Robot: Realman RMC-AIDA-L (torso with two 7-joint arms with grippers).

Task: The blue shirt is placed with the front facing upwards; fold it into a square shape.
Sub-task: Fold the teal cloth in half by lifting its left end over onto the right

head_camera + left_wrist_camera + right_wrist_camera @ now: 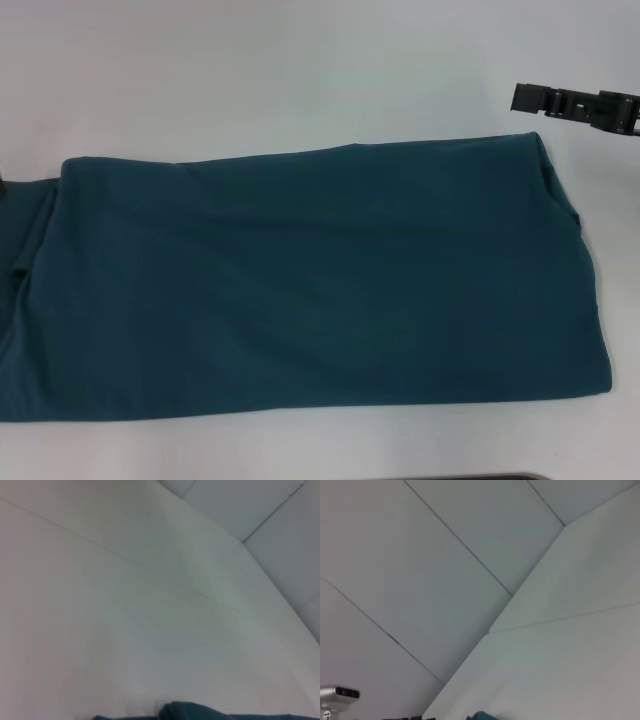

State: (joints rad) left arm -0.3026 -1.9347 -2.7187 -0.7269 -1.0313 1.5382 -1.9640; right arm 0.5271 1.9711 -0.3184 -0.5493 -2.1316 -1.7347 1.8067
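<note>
Right gripper [520, 98] pokes in at abt 2 o'clock in the head view, a black segmented bar w/ its tip pointing toward the middle, hanging over bare bench just past the far right corner of the shirt. Can't tell how far the fingers are spread, only a side-on black bar shows, and nothing is in them or touching them afaict. There's a clear strip of bench between the tip and the cloth.

Left gripper: only a tiny dark sliver at the 9 o'clock edge [3, 184], right beside the shirt's left end. Can't tell its fingers' state or whether it's touching the fabric.

The large dark teal-blue cotton shirt [310, 280] is already folded into a long wide band lying flat on the pale grey-white bench [300, 70], running from the 9 o'clock edge across to abt 3 o'clock. Plain teal side up, so no lettering or collar showing. Far edge slopes up a bit toward the right, near edge pretty straight. At the left end a lower layer sticks out from under the top layer and runs off frame. Right end is rounded w/ a small fold bump near the far corner.

Left wrist view: mostly bench, w/ a bunched bit of teal cloth [200, 713] at the edge. Right wrist view: white wall panels, bench, a tiny teal scrap [482, 715].
</note>
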